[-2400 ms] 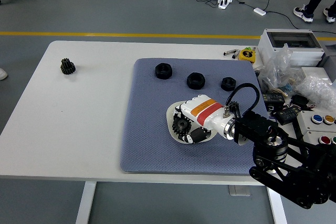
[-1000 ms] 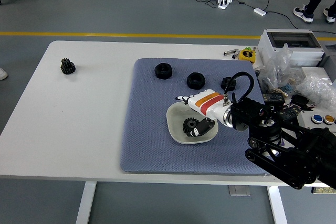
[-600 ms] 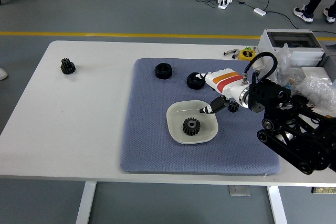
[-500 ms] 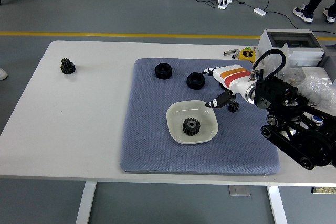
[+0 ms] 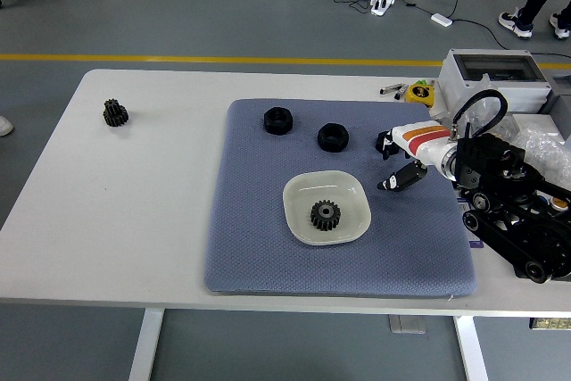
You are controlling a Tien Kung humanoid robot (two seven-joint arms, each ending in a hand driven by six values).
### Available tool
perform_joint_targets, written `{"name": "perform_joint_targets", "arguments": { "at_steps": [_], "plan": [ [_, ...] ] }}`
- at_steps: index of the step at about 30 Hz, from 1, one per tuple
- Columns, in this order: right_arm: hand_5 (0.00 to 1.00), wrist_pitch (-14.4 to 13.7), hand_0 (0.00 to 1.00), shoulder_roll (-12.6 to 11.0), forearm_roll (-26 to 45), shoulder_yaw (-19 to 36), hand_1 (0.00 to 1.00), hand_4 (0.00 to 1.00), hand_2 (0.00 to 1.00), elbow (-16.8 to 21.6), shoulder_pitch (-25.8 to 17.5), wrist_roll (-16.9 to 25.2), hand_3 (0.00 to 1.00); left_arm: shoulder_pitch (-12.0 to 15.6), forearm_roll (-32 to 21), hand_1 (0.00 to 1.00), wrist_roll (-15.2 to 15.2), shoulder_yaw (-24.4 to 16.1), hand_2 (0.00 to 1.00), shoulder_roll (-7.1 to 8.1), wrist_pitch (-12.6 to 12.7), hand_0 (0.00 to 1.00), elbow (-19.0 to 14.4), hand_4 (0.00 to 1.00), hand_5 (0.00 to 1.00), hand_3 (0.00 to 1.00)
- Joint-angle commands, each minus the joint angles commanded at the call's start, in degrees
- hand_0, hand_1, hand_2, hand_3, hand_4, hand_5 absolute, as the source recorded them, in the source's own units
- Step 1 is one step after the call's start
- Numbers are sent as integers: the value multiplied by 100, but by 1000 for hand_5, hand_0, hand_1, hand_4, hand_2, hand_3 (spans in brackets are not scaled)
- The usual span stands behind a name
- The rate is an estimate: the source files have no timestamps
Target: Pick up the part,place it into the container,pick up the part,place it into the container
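I see one black gear point(image 5: 325, 214) lying flat in the white container point(image 5: 301, 192), a bit near of its centre, clear of the rim. The container sits mid-mat on the blue-grey mat point(image 5: 259, 247), well inside all four mat edges, with bare mat open on its left and near sides.

My right hand point(image 5: 403, 161) hangs just right of the container, above the mat's right part, fingers loose and spread, gripping nothing. A dark fingertip point(image 5: 389, 184) points down-left toward the container but is apart from it. The black arm runs off to the right over the mat's right edge.

Far side of the mat: a row of black nuts, left nut point(image 5: 277, 120), middle nut point(image 5: 333, 136), and a third one point(image 5: 384, 142) partly hidden behind my hand, touching or not I cannot tell. Open mat lies between the row and the container.

Far left on the bare white worktop point(image 5: 143, 202) a second gear point(image 5: 114, 112) stands alone, near the left edge, well apart from the mat, with plenty of free surface around it.

Right edge is crowded: grey box point(image 5: 486, 69), plastic bags point(image 5: 544, 144), and a yellow tape measure point(image 5: 418, 93) at the far right corner of the mat.
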Motion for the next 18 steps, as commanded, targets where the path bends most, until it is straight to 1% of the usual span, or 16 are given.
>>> {"name": "perform_joint_targets", "arguments": {
  "at_steps": [9,11,18],
  "plan": [
    [440,-338,272,34,371,-287,477,924,653,-438,156,133,567,-22,44,638,2,-16,638,-13,0,672,-3,643,588,592],
    [455,-411,262,52,452,-356,477,917,638,-543,170,152,562,-20,45,637,2,-21,638,-12,1,671,0,644,589,591],
    [458,-486,259,143,572,-597,476,915,631,-763,157,200,565,-8,47,638,4,-27,638,-21,9,671,3,644,590,591]
  ]
}}
